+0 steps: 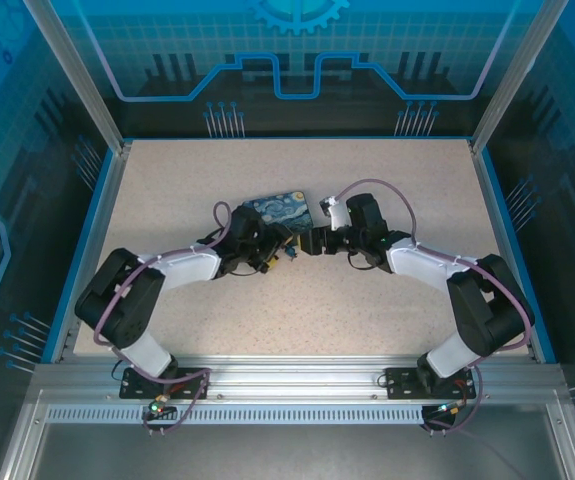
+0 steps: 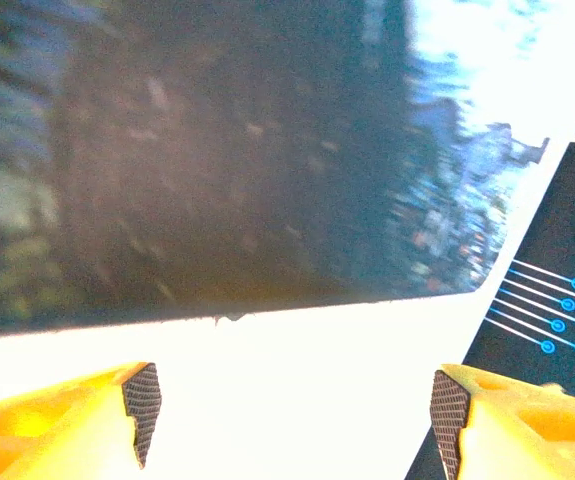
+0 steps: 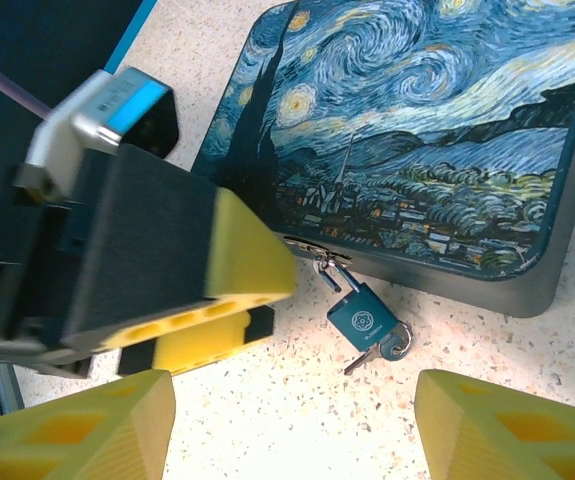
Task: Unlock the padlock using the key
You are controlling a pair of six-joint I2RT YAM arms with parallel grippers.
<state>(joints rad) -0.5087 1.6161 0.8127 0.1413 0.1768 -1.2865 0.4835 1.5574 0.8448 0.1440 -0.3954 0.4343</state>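
A small blue padlock lies on the table with its shackle hooked into the hasp of a Starry Night box. The key, on a small ring, rests against the padlock's lower end; whether it sits in the lock I cannot tell. My right gripper hovers open just short of the padlock, nothing between its yellow fingers. My left gripper is open and holds nothing; the box's dark edge lies blurred ahead of its pads. From above, both grippers meet at the padlock.
The box lies flat on the speckled table just behind the two grippers. The left gripper's black and yellow body stands close to the left of the padlock. Blue rails and glass walls border the table.
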